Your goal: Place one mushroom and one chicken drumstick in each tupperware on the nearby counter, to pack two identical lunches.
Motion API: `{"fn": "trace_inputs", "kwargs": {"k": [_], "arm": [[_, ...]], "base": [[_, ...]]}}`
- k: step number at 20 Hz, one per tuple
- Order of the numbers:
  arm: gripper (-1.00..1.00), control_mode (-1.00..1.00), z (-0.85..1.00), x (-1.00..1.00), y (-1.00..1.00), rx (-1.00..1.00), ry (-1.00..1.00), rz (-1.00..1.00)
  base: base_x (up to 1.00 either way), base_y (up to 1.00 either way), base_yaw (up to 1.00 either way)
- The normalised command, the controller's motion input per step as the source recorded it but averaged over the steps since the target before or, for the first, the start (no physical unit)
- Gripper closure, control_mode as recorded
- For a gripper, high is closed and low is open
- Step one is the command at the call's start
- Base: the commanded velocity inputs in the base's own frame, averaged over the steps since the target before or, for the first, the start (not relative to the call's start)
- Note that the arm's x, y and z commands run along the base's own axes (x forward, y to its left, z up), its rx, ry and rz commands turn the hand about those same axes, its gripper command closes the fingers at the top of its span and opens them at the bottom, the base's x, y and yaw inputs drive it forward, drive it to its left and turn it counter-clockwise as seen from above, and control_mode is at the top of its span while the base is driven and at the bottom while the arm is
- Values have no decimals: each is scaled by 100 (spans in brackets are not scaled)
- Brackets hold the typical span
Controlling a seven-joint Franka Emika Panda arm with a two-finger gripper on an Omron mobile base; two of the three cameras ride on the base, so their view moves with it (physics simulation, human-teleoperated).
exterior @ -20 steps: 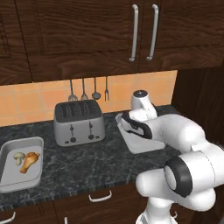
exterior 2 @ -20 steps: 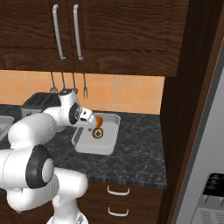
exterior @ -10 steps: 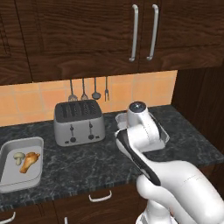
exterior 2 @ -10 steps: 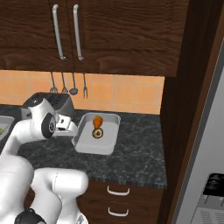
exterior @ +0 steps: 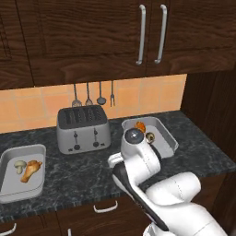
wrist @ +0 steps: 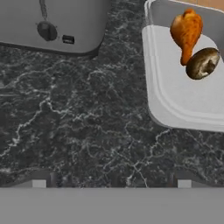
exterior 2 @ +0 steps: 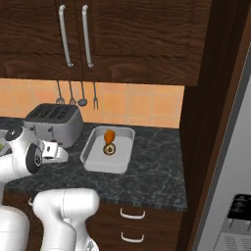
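Observation:
The right tupperware (exterior: 170, 143) (exterior 2: 93, 161) (wrist: 175, 105) holds one chicken drumstick (exterior: 140, 126) (exterior 2: 109, 135) (wrist: 187, 29) and one mushroom (exterior: 150, 137) (exterior 2: 109, 149) (wrist: 202, 63), lying side by side. The left tupperware (exterior: 9, 191) holds the other mushroom (exterior: 19, 164) and the other drumstick (exterior: 31, 169). My gripper (wrist: 110, 183) is open and empty, its tips wide apart over bare counter (wrist: 87, 122), left of the right tupperware in the hand view. In the left base view my wrist covers that container's near left corner.
A silver four-slot toaster (exterior: 83, 129) (exterior 2: 54, 122) (wrist: 52, 24) stands on the counter (exterior: 78, 170) (exterior 2: 152, 166) between the two containers. Utensils (exterior: 94, 94) hang on the tiled wall behind it. A tall dark panel (exterior 2: 211, 122) bounds the counter on the right.
The arm has drawn back from over the right tupperware and swung left toward the counter's front. The drumstick and mushroom stay in that container.

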Motion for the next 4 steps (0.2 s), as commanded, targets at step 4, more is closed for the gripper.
{"fn": "trace_inputs", "kwargs": {"k": [4], "arm": [[-100, -100, 0, 14, 42, 0, 0, -10]], "base": [[0, 0, 0]]}}
